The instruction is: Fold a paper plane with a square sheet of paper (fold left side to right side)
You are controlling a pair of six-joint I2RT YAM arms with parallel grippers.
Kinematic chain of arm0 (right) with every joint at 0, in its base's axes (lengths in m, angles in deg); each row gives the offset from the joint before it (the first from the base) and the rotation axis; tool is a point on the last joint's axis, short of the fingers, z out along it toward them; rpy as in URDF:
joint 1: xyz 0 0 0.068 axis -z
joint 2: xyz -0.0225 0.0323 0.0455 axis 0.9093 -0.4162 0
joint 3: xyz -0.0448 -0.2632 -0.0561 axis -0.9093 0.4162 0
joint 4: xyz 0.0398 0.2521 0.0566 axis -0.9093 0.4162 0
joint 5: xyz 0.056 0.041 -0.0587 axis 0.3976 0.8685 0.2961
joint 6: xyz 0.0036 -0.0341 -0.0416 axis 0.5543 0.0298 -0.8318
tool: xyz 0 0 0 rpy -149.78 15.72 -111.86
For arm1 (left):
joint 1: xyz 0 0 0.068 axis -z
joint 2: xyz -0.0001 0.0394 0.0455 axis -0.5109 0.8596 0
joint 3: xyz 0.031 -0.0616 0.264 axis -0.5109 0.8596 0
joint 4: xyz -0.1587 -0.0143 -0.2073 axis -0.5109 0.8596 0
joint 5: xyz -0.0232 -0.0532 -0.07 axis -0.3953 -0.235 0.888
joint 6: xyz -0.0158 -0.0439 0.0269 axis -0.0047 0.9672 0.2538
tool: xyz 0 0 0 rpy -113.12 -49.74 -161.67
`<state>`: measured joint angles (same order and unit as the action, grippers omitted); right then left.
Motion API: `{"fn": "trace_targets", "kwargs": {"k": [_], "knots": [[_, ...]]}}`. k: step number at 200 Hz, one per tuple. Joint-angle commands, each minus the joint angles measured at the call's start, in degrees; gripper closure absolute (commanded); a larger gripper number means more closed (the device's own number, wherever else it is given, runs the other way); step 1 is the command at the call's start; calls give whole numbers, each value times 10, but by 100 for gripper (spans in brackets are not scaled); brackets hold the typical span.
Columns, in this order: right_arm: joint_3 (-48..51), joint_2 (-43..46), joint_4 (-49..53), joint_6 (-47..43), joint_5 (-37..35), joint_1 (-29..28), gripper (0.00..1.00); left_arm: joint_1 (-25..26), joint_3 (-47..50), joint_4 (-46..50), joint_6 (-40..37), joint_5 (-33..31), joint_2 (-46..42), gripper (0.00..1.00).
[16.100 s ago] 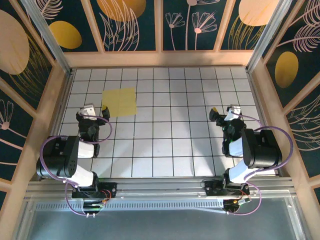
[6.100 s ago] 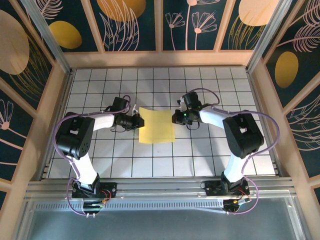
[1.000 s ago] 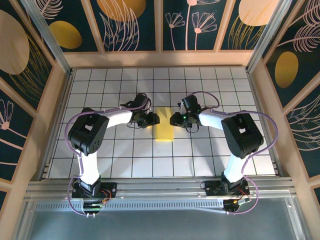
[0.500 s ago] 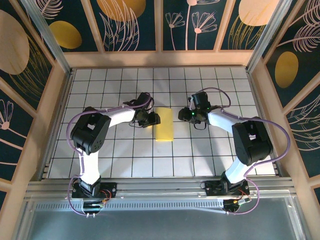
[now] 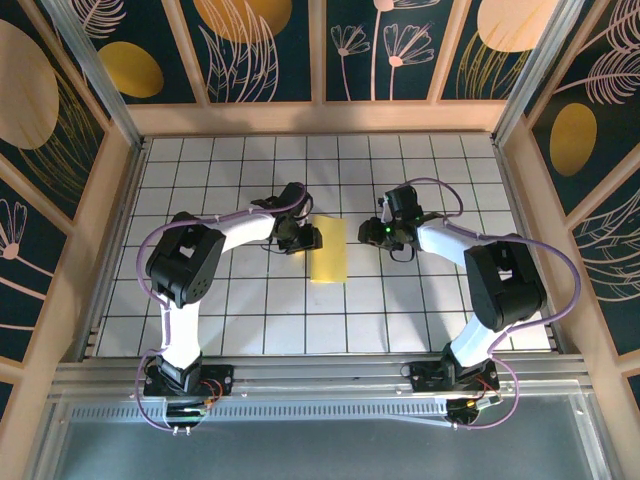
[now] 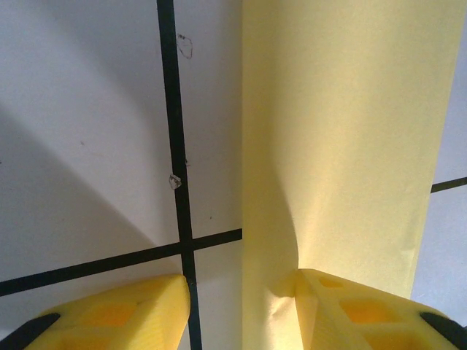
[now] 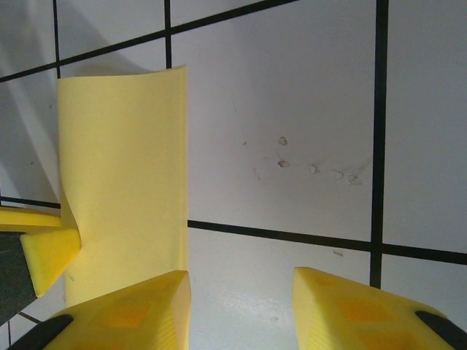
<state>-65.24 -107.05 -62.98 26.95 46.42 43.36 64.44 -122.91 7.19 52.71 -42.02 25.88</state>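
The thin yellow sheet of paper (image 5: 328,250) lies near the middle of the white grid-lined table (image 5: 250,300), folded over into a narrow rectangle with its long sides running away from the arm bases. The left gripper (image 5: 306,238) is at the sheet's left long edge, toward the far end. In the left wrist view its jaws stand apart. One yellow fingertip (image 6: 357,310) is set down on the paper, where a small crease or dent shows beside it. The other fingertip (image 6: 109,317) sits on bare table just beside the edge, with a black grid line running between them. Nothing is clamped between the jaws. The right gripper (image 5: 377,232) hovers to the right of the sheet, apart from it in the top view, with bare tile between them. In the right wrist view its jaws are also apart and hold nothing, with white table and a grid line showing in the gap. The folded sheet lies ahead of its left finger (image 7: 117,313), and I cannot tell if that finger touches it. There the sheet's far edge looks gently curved.
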Motion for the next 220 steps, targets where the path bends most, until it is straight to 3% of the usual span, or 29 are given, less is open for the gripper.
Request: {"fn": "trace_targets", "kwargs": {"k": [1, 220], "knots": [[9, 18, -4, -5, 7, 4, 58, 14, 16, -29, -3, -14, 72, 55], [14, 12, -19, 2, 30, 5, 58, 15, 6, -17, 1, -12, 89, 52]]}}
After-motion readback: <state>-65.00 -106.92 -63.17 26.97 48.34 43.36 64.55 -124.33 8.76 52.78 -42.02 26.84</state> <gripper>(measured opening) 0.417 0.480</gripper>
